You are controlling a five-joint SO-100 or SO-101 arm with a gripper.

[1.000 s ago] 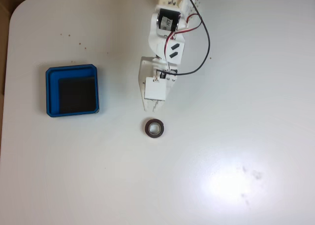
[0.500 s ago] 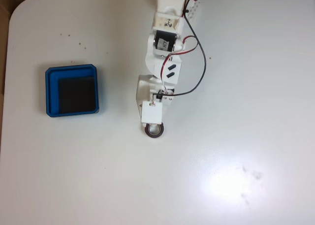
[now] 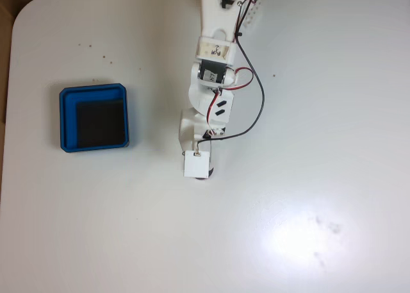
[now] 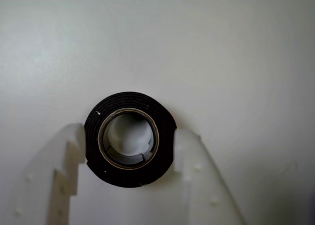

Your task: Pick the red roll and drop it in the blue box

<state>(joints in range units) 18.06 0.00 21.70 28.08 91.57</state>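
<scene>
Red roll (image 4: 129, 139) lay flat on the white desk (image 3: 320, 113), about midway between the desk's left and right edges in the fixed view and a little below its centre. In that view it was almost wholly hidden under the arm's white wrist plate, with only a dark sliver (image 3: 209, 174) peeping out at the plate's lower right corner. The wrist view gave it plainly: a dark ring with a pale hollow core, seen from straight above.

The gripper (image 4: 129, 151) stood spread, with one pale finger on each side of the roll in the wrist view. There its left finger (image 4: 69, 151) seemed to touch or nearly touch the rim, and the right finger (image 4: 189, 153) sat just beside it; whether either pressed on the roll could not be told.

The blue box (image 3: 66, 117) sat well apart, toward the desk's left edge in the fixed view, its black floor bare.

By my judgement the step in hand was still the approach, though whether the fingers had yet come down around the roll could not be told. The next move would call for lowering the fingers around the roll, if they were not down already, then closing them evenly across the ring's outer wall, so that it neither skated away on the smooth desk nor tipped up, then a clean lift before any swing toward the box at the left.
</scene>
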